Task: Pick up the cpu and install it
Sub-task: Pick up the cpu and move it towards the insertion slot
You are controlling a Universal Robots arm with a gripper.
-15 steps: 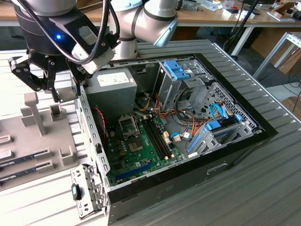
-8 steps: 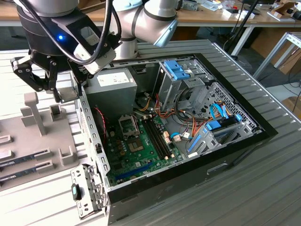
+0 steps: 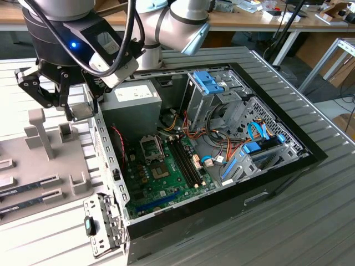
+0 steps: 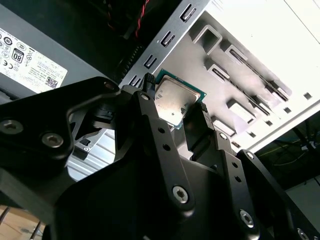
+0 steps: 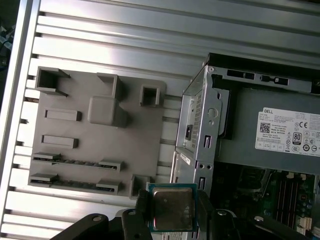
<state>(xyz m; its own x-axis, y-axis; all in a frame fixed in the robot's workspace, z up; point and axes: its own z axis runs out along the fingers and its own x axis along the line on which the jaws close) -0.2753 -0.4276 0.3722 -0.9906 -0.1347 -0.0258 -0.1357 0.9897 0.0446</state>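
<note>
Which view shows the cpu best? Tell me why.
The first wrist view: the cpu faces the camera, its metal top and green rim plain between the fingers. The second wrist view shows it tilted, partly hidden; the exterior view, a grey patch.

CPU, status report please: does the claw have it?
Claw shut on the cpu. Held clear of the grey tray, beside the case wall. Not yet on the motherboard.
</note>
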